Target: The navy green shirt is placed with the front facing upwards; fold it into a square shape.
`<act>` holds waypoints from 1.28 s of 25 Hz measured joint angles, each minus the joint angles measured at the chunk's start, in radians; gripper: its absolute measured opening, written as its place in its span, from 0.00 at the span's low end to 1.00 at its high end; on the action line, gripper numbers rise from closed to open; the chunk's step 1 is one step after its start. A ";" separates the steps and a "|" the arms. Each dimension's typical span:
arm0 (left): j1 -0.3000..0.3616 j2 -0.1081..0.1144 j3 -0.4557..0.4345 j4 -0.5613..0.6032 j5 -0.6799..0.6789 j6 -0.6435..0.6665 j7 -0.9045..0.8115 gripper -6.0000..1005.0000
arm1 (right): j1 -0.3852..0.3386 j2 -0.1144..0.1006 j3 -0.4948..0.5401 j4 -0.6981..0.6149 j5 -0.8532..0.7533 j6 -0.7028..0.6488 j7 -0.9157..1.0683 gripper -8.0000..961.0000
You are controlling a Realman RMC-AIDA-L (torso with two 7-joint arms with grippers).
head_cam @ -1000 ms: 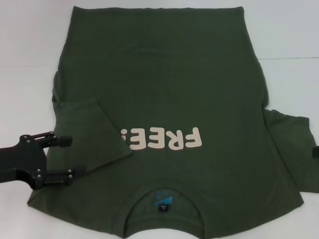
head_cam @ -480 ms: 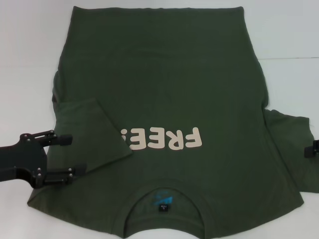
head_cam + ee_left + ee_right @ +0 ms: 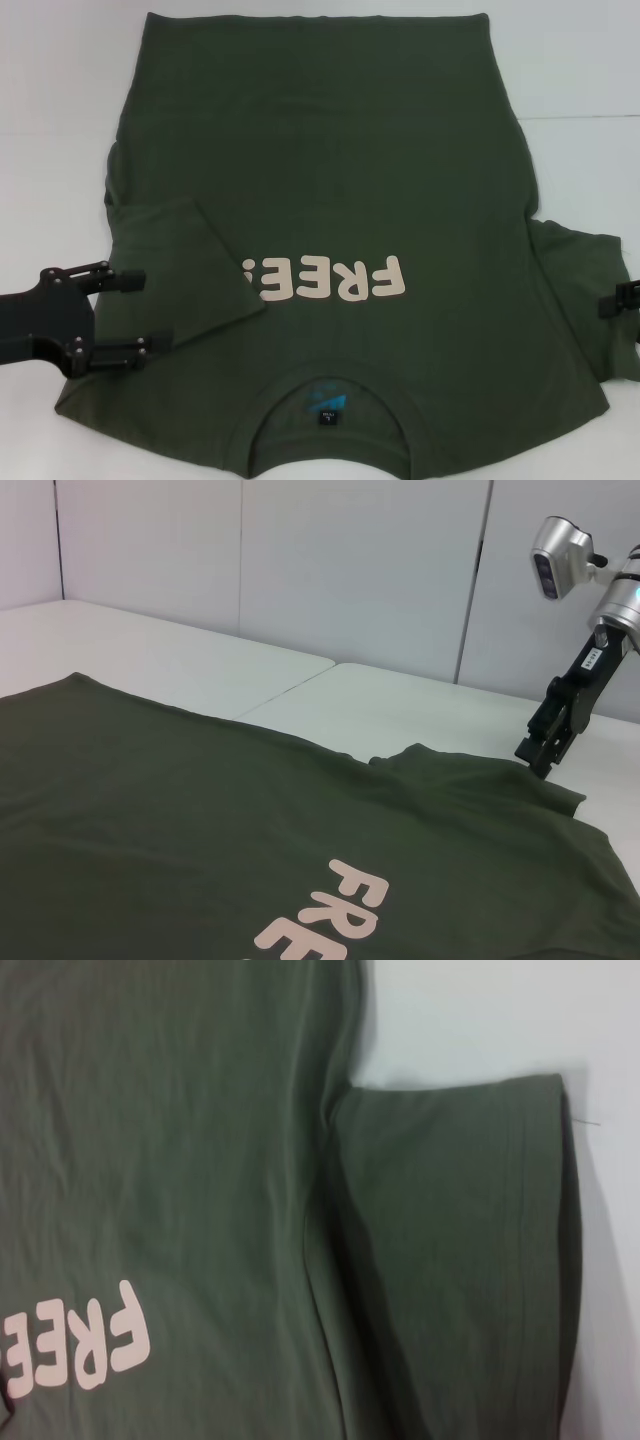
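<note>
Hovering open over the folded sleeve point(image 3: 185, 265), left pincer point(image 3: 125, 315) borders shirt point(image 3: 330, 180) edge.

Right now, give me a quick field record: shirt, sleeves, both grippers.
shirt: navy green shirt flat on the white table, print up, collar nearest the robot
left sleeve: folded in over the chest
right sleeve: spread out flat
left gripper: open, over the folded sleeve
right gripper: at the right sleeve's edge
</note>
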 joint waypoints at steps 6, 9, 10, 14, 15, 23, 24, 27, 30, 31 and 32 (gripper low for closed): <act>0.000 0.000 0.000 0.000 0.000 0.000 0.001 0.84 | -0.001 -0.010 -0.002 -0.007 -0.002 0.000 -0.001 0.80; 0.000 0.000 0.000 0.000 0.000 0.000 0.001 0.84 | -0.001 -0.015 -0.008 -0.009 -0.004 0.000 -0.002 0.80; 0.000 0.000 0.000 0.000 0.000 0.000 0.001 0.84 | -0.002 -0.015 -0.013 -0.009 -0.004 0.000 -0.002 0.80; 0.001 -0.001 0.000 0.000 0.001 0.000 0.001 0.84 | -0.002 -0.016 -0.039 -0.005 -0.004 0.002 -0.002 0.80; 0.001 -0.001 0.000 0.000 0.001 0.000 0.001 0.84 | -0.002 -0.015 -0.045 -0.005 -0.004 0.003 -0.002 0.80; 0.001 -0.002 0.000 0.000 0.001 0.001 0.001 0.84 | 0.000 -0.013 -0.064 -0.002 -0.006 0.011 -0.001 0.80; 0.001 -0.002 0.000 0.000 0.001 0.001 0.001 0.84 | -0.002 -0.014 -0.068 -0.003 -0.007 0.011 0.000 0.80; -0.001 -0.002 0.000 0.000 0.001 0.002 0.001 0.84 | -0.005 -0.016 -0.077 -0.009 -0.008 0.013 0.001 0.80; -0.001 -0.002 0.000 0.000 0.001 0.002 0.001 0.84 | -0.002 -0.016 -0.079 -0.011 -0.023 0.015 0.000 0.80; -0.001 -0.002 0.000 0.000 0.001 0.002 0.001 0.84 | 0.000 -0.016 -0.080 -0.011 -0.028 0.017 -0.001 0.80; -0.002 -0.002 0.000 0.000 0.001 0.002 0.001 0.84 | 0.002 -0.016 -0.081 -0.012 -0.033 0.018 -0.001 0.80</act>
